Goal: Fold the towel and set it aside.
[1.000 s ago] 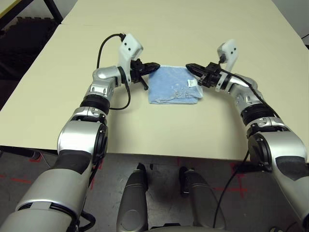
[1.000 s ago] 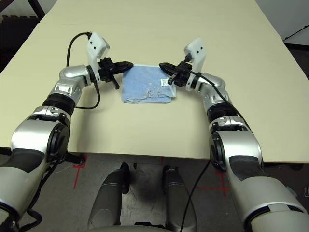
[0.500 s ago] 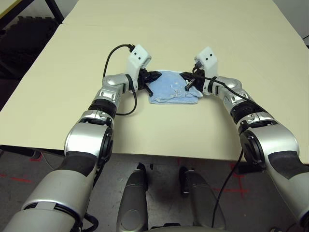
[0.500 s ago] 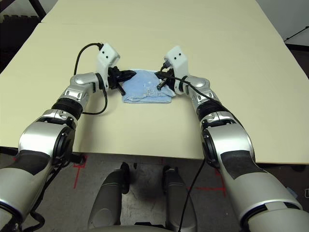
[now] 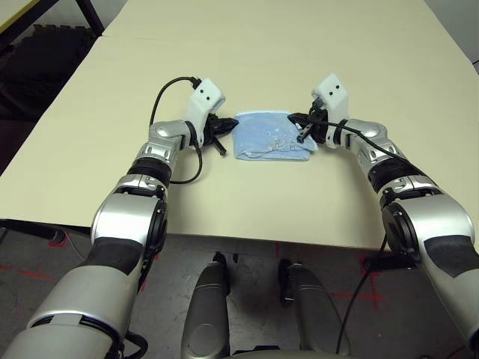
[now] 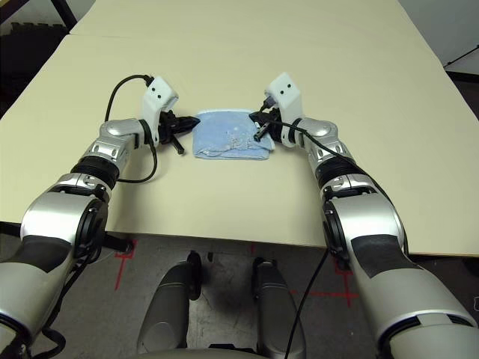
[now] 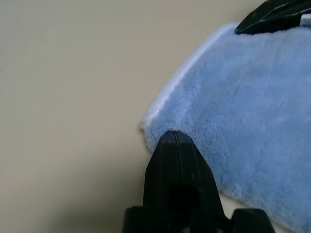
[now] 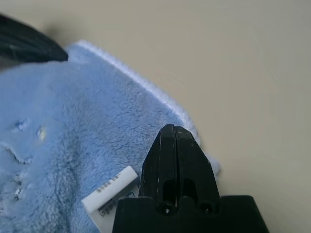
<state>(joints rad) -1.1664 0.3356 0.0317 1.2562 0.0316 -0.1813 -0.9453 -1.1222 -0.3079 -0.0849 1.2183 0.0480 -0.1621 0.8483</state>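
Both closed grippers flank the towel [image 5: 272,137] on the table [image 5: 247,52], left gripper [image 7: 174,138] at its edge, while the right gripper [image 8: 171,131] view reveals its white tag [image 8: 109,191].

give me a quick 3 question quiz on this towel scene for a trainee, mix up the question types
1. True or false: both grippers have their fingers shut.
2. Multiple choice: where does the towel lie?
A. draped over the table's edge
B. flat on the table, between the two grippers
C. lifted clear of the table
3. Short answer: the white tag lies near which gripper?

Key:
1. True. The left gripper and the right gripper each show fingers pressed together.
2. B
3. The right gripper.
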